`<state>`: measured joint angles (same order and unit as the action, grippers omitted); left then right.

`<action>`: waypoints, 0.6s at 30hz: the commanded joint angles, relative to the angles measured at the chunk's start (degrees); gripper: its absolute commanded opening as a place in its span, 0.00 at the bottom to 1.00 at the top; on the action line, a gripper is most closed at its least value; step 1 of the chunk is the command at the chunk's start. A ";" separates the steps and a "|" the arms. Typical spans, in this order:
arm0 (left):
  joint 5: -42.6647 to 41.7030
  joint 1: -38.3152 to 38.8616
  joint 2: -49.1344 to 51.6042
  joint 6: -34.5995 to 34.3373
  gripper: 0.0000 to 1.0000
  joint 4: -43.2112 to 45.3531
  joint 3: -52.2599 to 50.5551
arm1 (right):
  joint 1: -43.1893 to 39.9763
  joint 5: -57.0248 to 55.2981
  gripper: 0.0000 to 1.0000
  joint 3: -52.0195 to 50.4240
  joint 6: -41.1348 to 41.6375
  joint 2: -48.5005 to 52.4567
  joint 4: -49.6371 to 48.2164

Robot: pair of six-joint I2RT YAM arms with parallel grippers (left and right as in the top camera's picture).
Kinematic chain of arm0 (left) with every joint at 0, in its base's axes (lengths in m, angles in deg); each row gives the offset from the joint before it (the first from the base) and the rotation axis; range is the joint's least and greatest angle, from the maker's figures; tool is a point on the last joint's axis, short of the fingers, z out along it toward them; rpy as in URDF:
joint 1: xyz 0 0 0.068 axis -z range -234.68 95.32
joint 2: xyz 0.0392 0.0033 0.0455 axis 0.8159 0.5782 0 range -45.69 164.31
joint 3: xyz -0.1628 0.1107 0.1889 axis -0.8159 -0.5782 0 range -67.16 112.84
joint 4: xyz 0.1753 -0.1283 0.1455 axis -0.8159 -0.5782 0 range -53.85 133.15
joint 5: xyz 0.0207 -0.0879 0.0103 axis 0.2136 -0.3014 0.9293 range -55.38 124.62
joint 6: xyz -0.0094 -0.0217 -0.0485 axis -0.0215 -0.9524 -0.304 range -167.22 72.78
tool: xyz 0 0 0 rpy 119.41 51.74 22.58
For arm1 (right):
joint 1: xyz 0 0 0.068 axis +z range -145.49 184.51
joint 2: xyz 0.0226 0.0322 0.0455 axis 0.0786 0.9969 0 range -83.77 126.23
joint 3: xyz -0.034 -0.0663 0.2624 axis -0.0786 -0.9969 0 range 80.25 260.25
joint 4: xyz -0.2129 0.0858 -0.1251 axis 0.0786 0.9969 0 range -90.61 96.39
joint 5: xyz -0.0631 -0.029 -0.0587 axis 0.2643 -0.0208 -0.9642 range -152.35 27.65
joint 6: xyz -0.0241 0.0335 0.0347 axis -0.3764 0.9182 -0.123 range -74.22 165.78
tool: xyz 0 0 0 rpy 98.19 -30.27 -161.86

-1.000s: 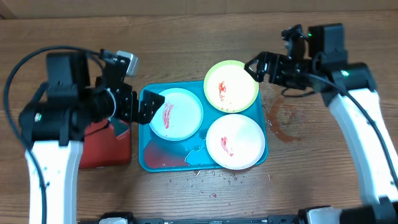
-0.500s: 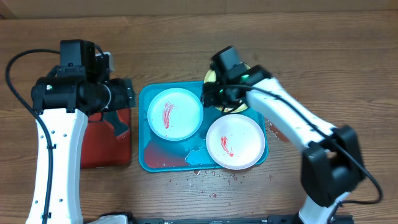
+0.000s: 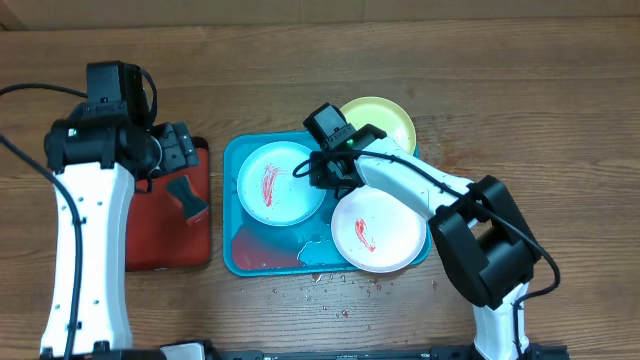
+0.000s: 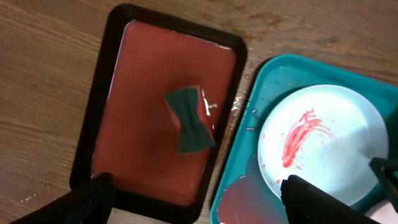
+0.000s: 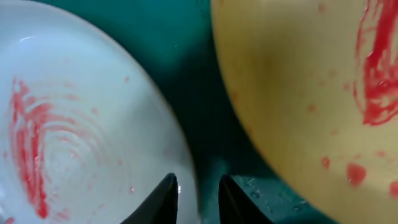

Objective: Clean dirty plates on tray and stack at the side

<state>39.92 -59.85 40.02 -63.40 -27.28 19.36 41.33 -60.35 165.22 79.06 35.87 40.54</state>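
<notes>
The teal tray (image 3: 232, 205) holds a light-blue-rimmed plate (image 3: 275, 185) and a white plate (image 3: 385, 225), both smeared red. A yellow-green plate (image 3: 388, 118) sits at the tray's back right corner, partly under the right arm. My right gripper (image 3: 318, 172) is closing on the right rim of the light blue plate (image 5: 81, 124), one finger on the plate and one outside it, beside the yellow-green plate. My left gripper (image 4: 205, 205) hangs open and holds nothing, above the dark red tray (image 4: 155, 81).
A dark green sponge (image 3: 188, 197) lies on the dark red, black-rimmed tray (image 3: 165, 250) left of the teal tray. Red sauce pools in the teal tray's front left corner (image 3: 262, 245). Crumbs (image 3: 350, 285) and a sauce stain (image 3: 455, 195) mark the wooden table.
The right arm swung in from the back right to the middle of the tray, and its jaws narrowed onto the light blue plate's rim. The left gripper drew back left over the red tray.
</notes>
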 commanded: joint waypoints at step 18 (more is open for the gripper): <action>1.18 -0.68 13.62 -2.10 0.72 -0.61 -0.20 | 1.33 -2.40 0.04 0.52 1.51 3.39 -1.92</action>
<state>40.32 -59.94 53.03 -64.23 -28.20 19.36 42.40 -61.53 165.44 80.31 37.51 38.24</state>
